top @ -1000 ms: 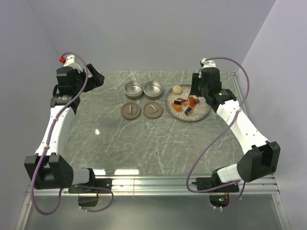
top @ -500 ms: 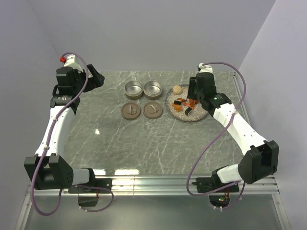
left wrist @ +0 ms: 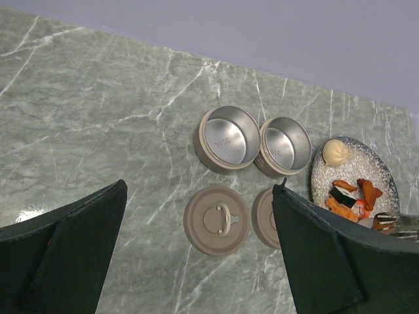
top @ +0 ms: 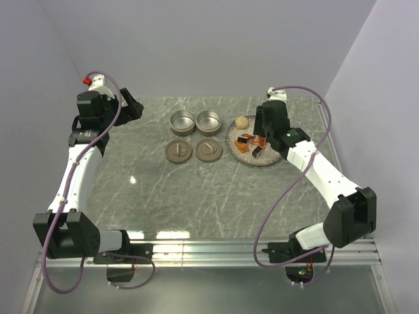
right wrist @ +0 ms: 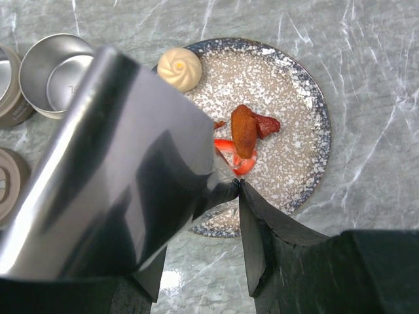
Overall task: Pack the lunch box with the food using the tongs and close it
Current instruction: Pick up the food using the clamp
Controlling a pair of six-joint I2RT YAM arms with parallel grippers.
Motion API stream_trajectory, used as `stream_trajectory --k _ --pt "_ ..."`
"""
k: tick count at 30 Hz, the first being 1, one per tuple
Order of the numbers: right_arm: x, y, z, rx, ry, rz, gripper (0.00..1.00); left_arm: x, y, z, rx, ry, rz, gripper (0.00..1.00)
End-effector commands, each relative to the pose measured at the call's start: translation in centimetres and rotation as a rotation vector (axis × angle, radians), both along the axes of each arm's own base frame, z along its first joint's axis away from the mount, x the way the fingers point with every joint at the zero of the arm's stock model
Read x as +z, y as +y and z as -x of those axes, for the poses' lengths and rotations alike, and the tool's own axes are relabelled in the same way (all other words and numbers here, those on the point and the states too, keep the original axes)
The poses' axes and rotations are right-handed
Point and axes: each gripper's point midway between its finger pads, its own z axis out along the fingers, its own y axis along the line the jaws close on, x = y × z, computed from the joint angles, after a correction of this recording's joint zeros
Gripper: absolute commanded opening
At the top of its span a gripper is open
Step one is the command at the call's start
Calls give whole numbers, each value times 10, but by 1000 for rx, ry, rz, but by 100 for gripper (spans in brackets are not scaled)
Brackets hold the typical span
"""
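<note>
Green marble surface (top: pixel 196 196): bare room is left toward the near edge. A speckled grey plate (top: pixel 264 163) is set just right of two open round metal tins (top: pixel 209 121). Left pincer (top: pixel 134 108) is spread wide, well apart. Right pincer (top: pixel 263 134), nearer, is clamped on slim grey metal tongs (right wrist: pixel 118 163) above the plate. Tong axis is aimed at orange-red food bits (right wrist: pixel 245 134); beige round ball (right wrist: pixel 179 67) is set tinward.

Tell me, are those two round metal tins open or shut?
Open. One tin and the other tin show bare metal insides; one lid and the other lid lie flat beside them, handles up.
</note>
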Motion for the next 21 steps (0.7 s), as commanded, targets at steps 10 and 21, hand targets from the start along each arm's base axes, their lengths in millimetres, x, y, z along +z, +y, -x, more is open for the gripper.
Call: stream_trajectory --k 10,21 --pt "-15 -1 -6 -48 -8 2 50 10 -4 -6 -32 -31 -11 99" --pt "-16 -5 -8 -69 -30 5 16 12 -4 -5 -30 -34 -8 99"
